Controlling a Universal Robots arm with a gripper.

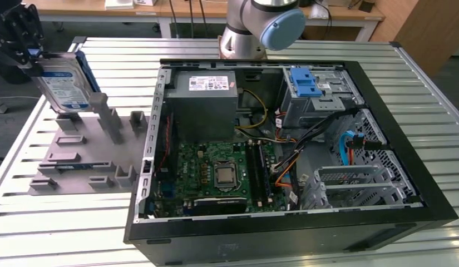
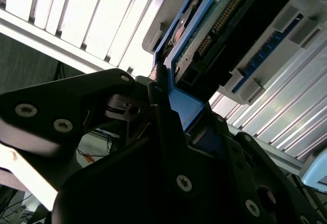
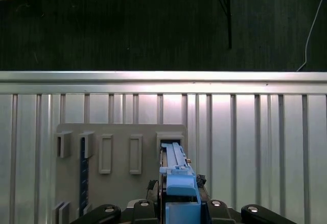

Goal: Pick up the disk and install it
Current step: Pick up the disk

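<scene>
Silver-grey, the one disk stands upright, long axis vertical, just below the single gripper. It is over the grey holder at the exterior view's left, well apart from the one computer case.

In the second wrist view the gripper is clenched on the disk by its blue rail.

In the first wrist view the disk hangs edge-on above a slot in the holder.
</scene>
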